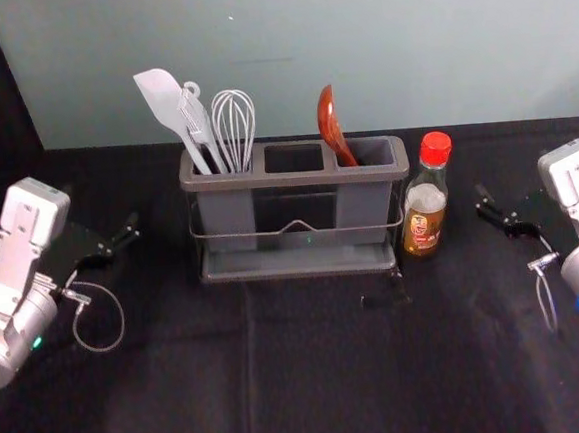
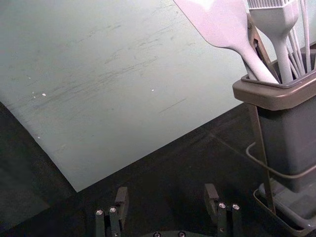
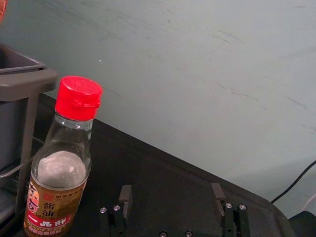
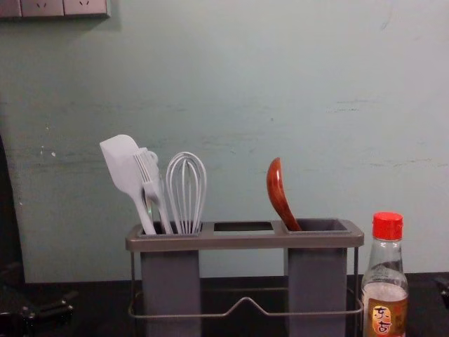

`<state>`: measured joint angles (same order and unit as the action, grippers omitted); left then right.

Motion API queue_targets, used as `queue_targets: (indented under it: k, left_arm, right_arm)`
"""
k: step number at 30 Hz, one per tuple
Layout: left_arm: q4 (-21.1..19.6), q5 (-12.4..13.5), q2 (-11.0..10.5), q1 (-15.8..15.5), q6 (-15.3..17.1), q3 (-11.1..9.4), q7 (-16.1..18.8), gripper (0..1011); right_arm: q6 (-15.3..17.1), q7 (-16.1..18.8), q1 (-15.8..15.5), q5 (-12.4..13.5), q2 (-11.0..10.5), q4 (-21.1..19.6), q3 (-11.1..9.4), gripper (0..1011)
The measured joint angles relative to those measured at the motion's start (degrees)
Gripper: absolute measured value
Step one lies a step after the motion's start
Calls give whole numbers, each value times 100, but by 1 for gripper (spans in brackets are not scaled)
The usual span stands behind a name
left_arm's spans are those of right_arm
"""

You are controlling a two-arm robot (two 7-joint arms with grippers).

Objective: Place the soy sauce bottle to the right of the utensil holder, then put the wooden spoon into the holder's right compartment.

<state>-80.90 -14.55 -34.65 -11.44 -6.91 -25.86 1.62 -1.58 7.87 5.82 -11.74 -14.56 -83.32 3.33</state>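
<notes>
The soy sauce bottle [image 1: 425, 198] with its red cap stands upright just right of the utensil holder [image 1: 299, 270]. In the holder's right compartment the wooden spoon [image 1: 330, 125] leans, its bowl up; the chest view shows the spoon [image 4: 278, 195] and bottle [image 4: 385, 281] likewise. My right gripper [image 1: 498, 214] is right of the bottle, apart from it; in its wrist view the gripper [image 3: 172, 207] is open and empty, beside the bottle [image 3: 61, 158]. To the holder's left is my left gripper [image 1: 123, 240]; its wrist view shows the gripper [image 2: 167, 210] open, holding nothing.
A white spatula [image 1: 168, 104], a brush [image 4: 150, 181] and a whisk [image 1: 233, 127] stand in the holder's left compartment. Behind the black-covered table [image 1: 312, 375] rises a pale wall [image 1: 355, 31]. A dark cable [image 3: 295, 181] runs by the wall in the right wrist view.
</notes>
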Motion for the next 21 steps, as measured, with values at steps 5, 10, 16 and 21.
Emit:
queue_targets:
  k: [5, 10, 16, 21]
  left_arm:
    - [0, 0, 0, 0, 0, 0, 0, 1005]
    - [0, 0, 0, 0, 0, 0, 0, 1005]
    - [0, 0, 0, 0, 0, 0, 0, 1005]
    - [0, 0, 0, 0, 0, 0, 0, 1005]
  right_arm:
    - [1, 5, -3, -1, 0, 0, 0, 1004]
    - [0, 10, -3, -2, 0, 0, 0, 1004]
    - [0, 11, -3, -3, 0, 0, 0, 1004]
    - [0, 11, -3, -4, 0, 0, 0, 1004]
